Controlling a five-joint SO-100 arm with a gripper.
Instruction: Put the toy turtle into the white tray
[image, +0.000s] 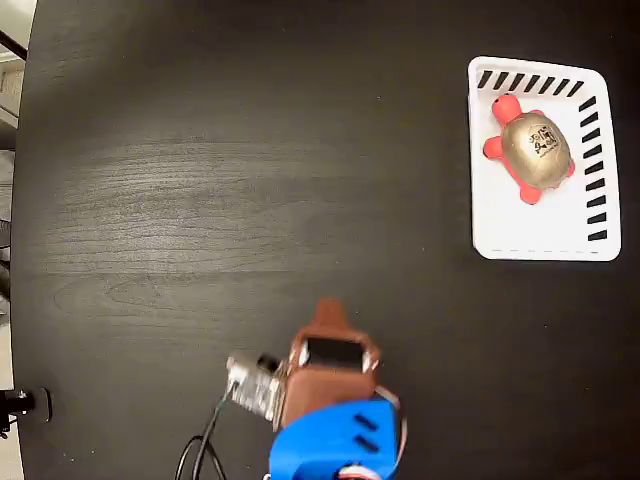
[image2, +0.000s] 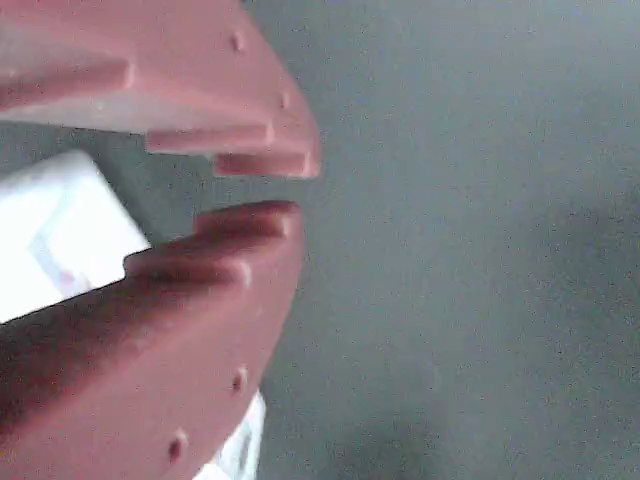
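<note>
Fixed view: toy turtle (image: 537, 150) in white tray (image: 500, 230), head toward upper-left; jaws apparently nearly closed, empty.

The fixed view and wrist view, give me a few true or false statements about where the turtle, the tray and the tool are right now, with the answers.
1. The toy turtle lies inside the white tray. True.
2. The tool is clamped on the turtle. False: nothing sits between its fingertips in the wrist view, and only a narrow gap separates them.
3. In the fixed view the tray sits at the upper right of the table. True.
4. The turtle lies flipped, shell down. False: its gold shell faces up.
5. The arm hovers over the tray. False: it is at the bottom centre, apart from it.
</note>
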